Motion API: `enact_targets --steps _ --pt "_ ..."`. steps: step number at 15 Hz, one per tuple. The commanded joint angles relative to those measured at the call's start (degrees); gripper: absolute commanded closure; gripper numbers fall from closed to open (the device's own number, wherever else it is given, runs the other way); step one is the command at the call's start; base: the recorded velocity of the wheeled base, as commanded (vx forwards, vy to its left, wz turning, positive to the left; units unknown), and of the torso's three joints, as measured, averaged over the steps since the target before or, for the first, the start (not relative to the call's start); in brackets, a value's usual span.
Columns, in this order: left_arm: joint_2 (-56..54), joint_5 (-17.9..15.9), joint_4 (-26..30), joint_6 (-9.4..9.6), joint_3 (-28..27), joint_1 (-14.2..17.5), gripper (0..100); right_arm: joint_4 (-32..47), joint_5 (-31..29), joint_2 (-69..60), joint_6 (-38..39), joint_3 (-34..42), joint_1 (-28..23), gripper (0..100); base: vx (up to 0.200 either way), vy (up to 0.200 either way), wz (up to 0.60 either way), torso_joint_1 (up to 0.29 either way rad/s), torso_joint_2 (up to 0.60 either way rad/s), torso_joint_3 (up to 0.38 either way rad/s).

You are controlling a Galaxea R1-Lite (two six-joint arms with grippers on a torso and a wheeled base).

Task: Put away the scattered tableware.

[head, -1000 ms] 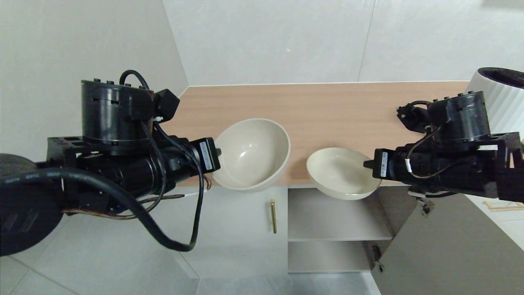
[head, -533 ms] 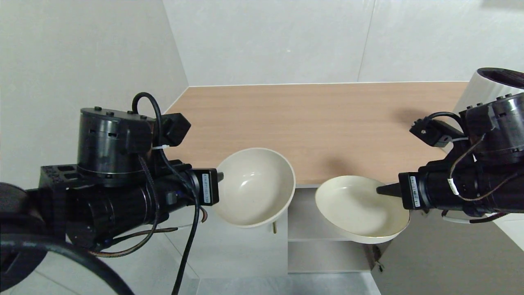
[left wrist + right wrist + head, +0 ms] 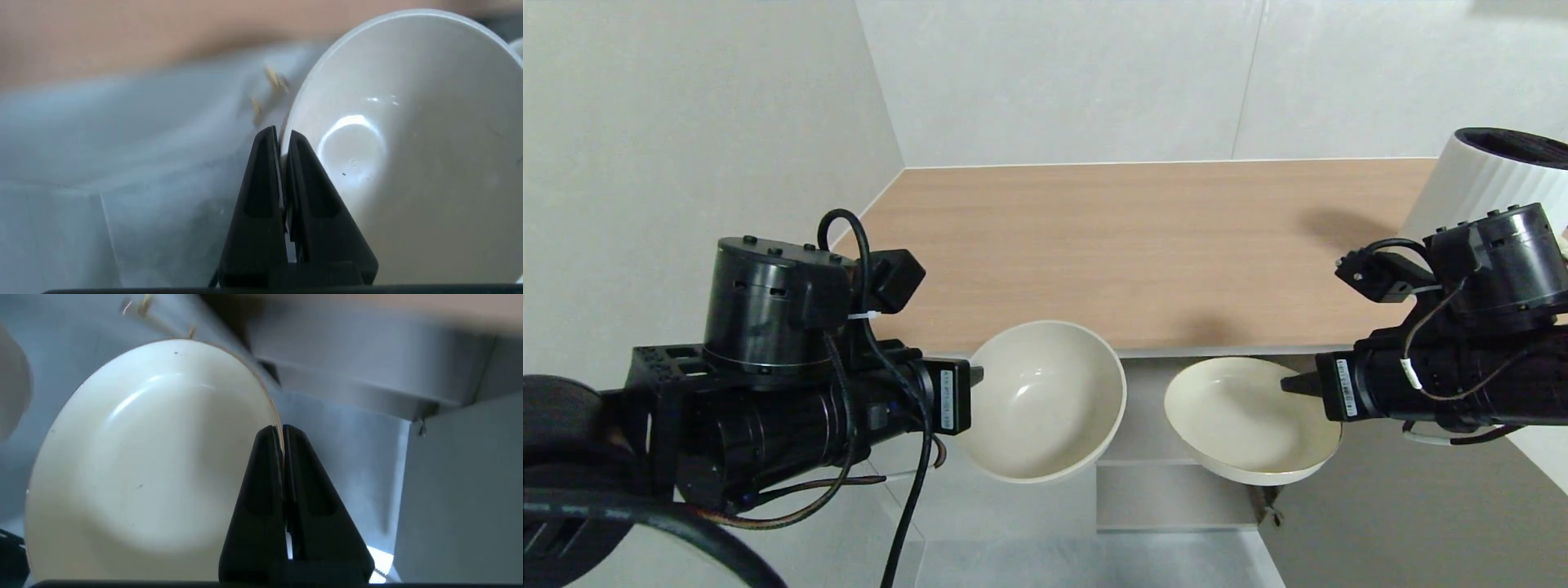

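The deep cream ceramic bowl [image 3: 1045, 400] hangs in the air off the front edge of the wood-grain table [image 3: 1135, 245], with your left gripper [image 3: 976, 376] at its rim; the left wrist view shows the fingers [image 3: 263, 188] pinched shut on that rim. Beside it but apart, the shallow cream ceramic dish [image 3: 1250, 420] is held the same way by your right gripper [image 3: 1286, 382], whose fingers [image 3: 265, 482] are clamped on its edge. Neither piece rests on the table, so I judge the pick-up done for both. Both sit in front of the open white cabinet [image 3: 1013, 506], the dish just above its shelf [image 3: 1143, 462]. Nothing is stowed yet: you have to lower each piece into the open compartment, set it down flat and let go. Expect the bowl, tilted from its rim, to want to swing.
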Motion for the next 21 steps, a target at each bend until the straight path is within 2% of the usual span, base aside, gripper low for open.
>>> enact_targets --steps 1,8,21 --pt "0.7 0.0 -0.1 -0.06 0.0 -0.1 100 -0.1 0.0 0.8 0.0 0.0 0.0 100 0.000 0.000 0.00 0.000 0.00 0.000" --pt "1.0 0.2 -0.2 -0.06 0.0 -0.1 100 -3.9 -2.2 2.7 0.0 1.5 0.0 100 0.000 0.000 0.00 -0.008 0.01 0.009" --pt "1.5 0.4 -0.2 -0.06 0.0 -0.1 100 -5.9 -2.2 3.1 -1.4 2.9 0.0 100 0.000 0.000 0.00 -0.202 0.45 0.246"
